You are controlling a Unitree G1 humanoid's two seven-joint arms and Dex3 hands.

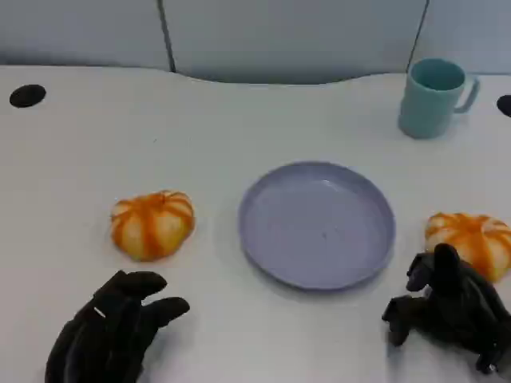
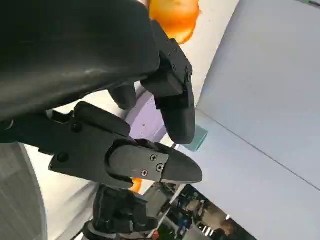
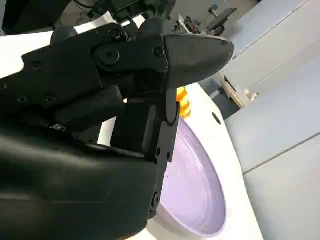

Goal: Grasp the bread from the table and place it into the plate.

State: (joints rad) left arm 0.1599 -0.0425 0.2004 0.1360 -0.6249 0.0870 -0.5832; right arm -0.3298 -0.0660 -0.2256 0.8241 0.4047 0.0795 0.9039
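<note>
Fingers of left hand [image 1: 112, 331] loosely spread, holding nothing, raised above table [image 1: 72, 175] near left bread [image 1: 152, 224]. Right hand [image 1: 451, 307] fingers curled, empty, just beside right bread [image 1: 473, 239]. Plate [image 1: 317, 223] between both breads; teal mug [image 1: 432, 96] behind it

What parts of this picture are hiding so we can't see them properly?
- Right bread: in the head view, its near side is hidden behind the right hand.
- Left hand: its lower part is cut off by the head view's bottom edge.
- Plate: in the right wrist view, the hand's black shell covers much of it.
- Mug: in the left wrist view, just a sliver past the fingers.
</note>
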